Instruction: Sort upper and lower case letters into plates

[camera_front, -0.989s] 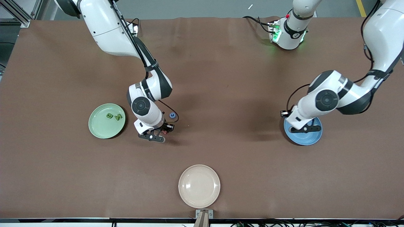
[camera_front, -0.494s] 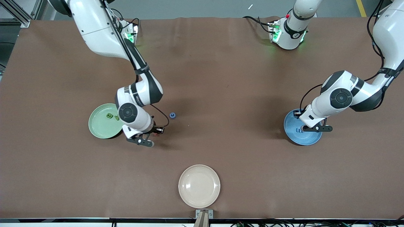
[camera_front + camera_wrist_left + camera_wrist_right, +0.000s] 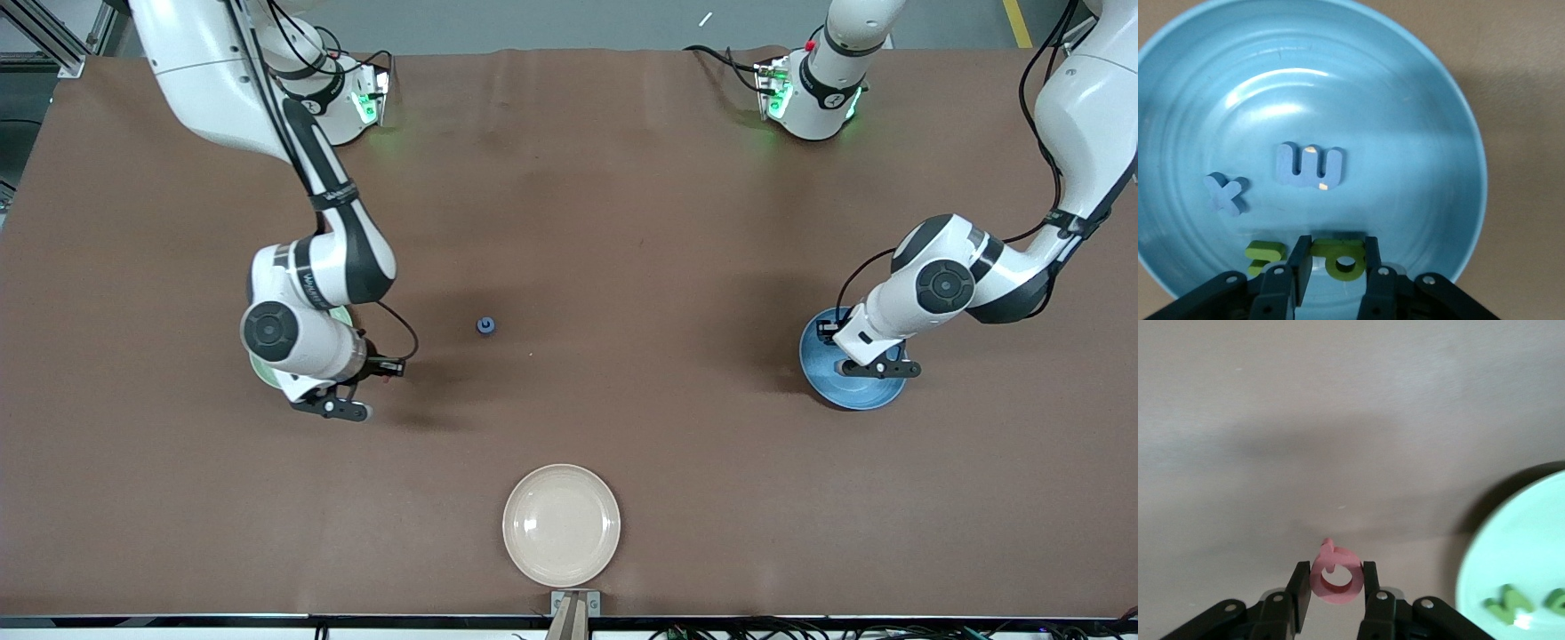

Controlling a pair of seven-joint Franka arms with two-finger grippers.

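The brown counter [image 3: 622,222] fills nearly the whole front view, with both white arms reaching down from its top edge.

Low in the centre of that view lies a round cream-beige plate [image 3: 561,524], with nothing on it.

At centre right sits the round bright blue plate [image 3: 852,391]; in the left wrist view [image 3: 1425,133] it holds a blue letter w [image 3: 1310,165], a blue letter x [image 3: 1227,194] and a green letter [image 3: 1263,256] near its rim.

At centre left only a sliver of the round pale mint green plate [image 3: 256,366] shows under the right arm; the right wrist view [image 3: 1518,567] shows 2 green letters [image 3: 1506,605] on it.

The left gripper [image 3: 1336,267] hangs over the blue plate, fingers narrowed on a green ringed letter [image 3: 1341,258].

The right gripper [image 3: 1334,590] hangs over bare counter just beside the mint plate, fingers pinching a pink ringed letter [image 3: 1333,573].

A small blue letter [image 3: 485,325] lies alone mid-frame.
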